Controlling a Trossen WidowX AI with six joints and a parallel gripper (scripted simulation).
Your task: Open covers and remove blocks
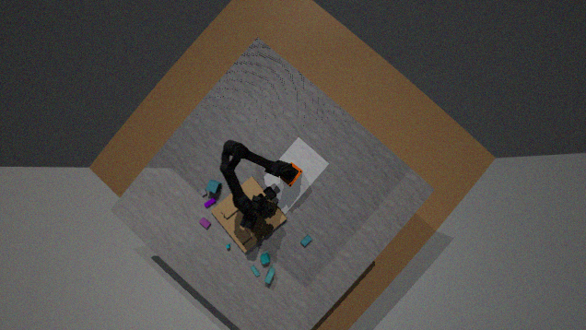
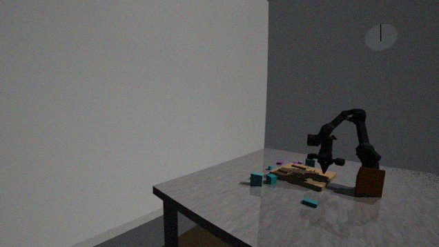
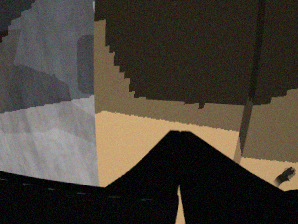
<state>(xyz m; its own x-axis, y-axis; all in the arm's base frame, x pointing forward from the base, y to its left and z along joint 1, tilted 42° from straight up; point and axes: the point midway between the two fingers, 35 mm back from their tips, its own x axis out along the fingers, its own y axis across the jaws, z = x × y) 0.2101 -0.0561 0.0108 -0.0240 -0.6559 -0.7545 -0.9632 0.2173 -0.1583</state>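
The wooden puzzle board [image 1: 252, 185] [image 2: 330, 176] [image 3: 120, 150] lies flat, partly under the arm and its shadow. My gripper [image 2: 324, 172] [image 3: 178, 141] is shut and empty, pointing down just above the board's side nearest the arm base. A dark groove [image 3: 245, 131] runs along the board, with a small dark peg [image 3: 286, 175] to its right. Whether the covers are open and whether the wells are empty cannot be told. Off the board lie a teal block [image 1: 213, 186] [image 2: 310, 162], a purple one [image 1: 210, 203], a magenta one [image 1: 205, 223] and a blue-teal one [image 1: 306, 241] [image 2: 310, 203].
Several teal pieces lie off the board's far corner, including a chunky one [image 1: 264, 258] [image 2: 271, 179] and a longer one [image 1: 270, 275] [image 2: 256, 179]. A tiny cyan piece [image 1: 228, 247] [image 2: 270, 168] lies near the board's edge. The arm's orange base [image 2: 370, 182] stands beside the board.
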